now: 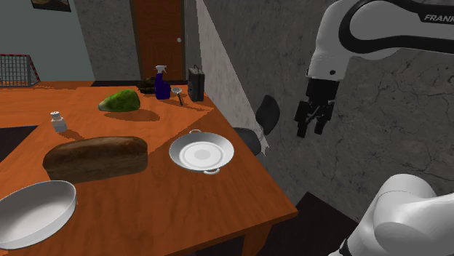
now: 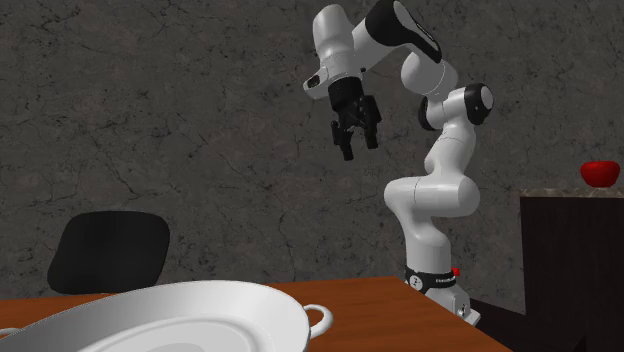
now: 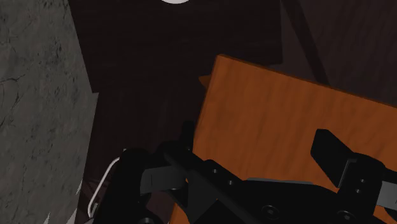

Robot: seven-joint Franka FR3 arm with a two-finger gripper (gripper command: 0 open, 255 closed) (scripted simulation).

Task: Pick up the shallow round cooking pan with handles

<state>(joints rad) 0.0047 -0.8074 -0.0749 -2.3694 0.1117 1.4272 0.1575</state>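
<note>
Nothing done yet: the black two-finger pincer (image 1: 311,129) hangs empty, fingers apart, and the white shallow round two-handled pan (image 1: 201,153) sits seemingly well below and aside of it, untouched. Approach, descent and grasp remain

The black claw (image 1: 311,131) hangs in open air off the orange wooden surface (image 1: 182,200). Between it and the white shallow two-handled pan (image 1: 201,153) stands a black chair (image 1: 266,114), by the surface's edge. A brown bread loaf (image 1: 94,158) lies near the pan; bare surface rings its other sides.
</note>
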